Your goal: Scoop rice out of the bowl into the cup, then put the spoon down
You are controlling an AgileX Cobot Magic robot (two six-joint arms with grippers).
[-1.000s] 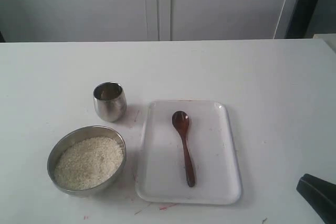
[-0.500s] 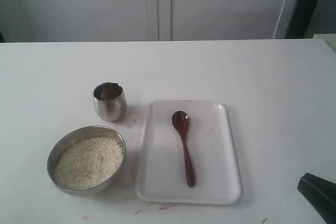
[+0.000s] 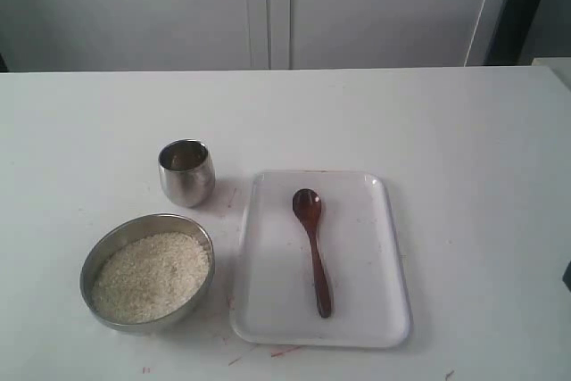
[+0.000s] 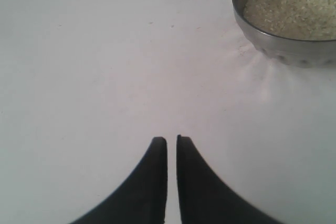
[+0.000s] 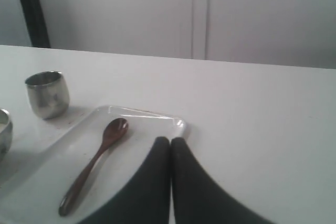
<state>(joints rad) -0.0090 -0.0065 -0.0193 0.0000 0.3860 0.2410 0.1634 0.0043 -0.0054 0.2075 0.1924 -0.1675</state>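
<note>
The steel bowl (image 3: pixel 143 219) stands at the front left, holding off-white rice (image 3: pixel 152 276). Behind it is the small steel cup (image 3: pixel 186 171), upright. The dark wooden spoon (image 3: pixel 313 247) lies on a white tray (image 3: pixel 366 256), its oval end pointing away. My left gripper (image 4: pixel 171 139) is partly open with nothing in it, hovering over bare table short of the bowl (image 4: pixel 283 51) and rice (image 4: pixel 294 3). My right gripper (image 5: pixel 170 140) is shut and empty, raised well short of the tray's (image 5: pixel 178 121) far corner, right of the spoon (image 5: pixel 97 161) and cup (image 5: pixel 47 94).
The white table runs back to a grey cabinet wall (image 3: pixel 268 6). A few pink marks dot the table by the tray's front edge. In the exterior view only a dark sliver of my right arm (image 3: pixel 567 274) shows at the right border.
The dark part of my right arm at the lower right of the exterior view has slid almost fully out of frame. Bowl, cup, spoon and tray have not moved.
</note>
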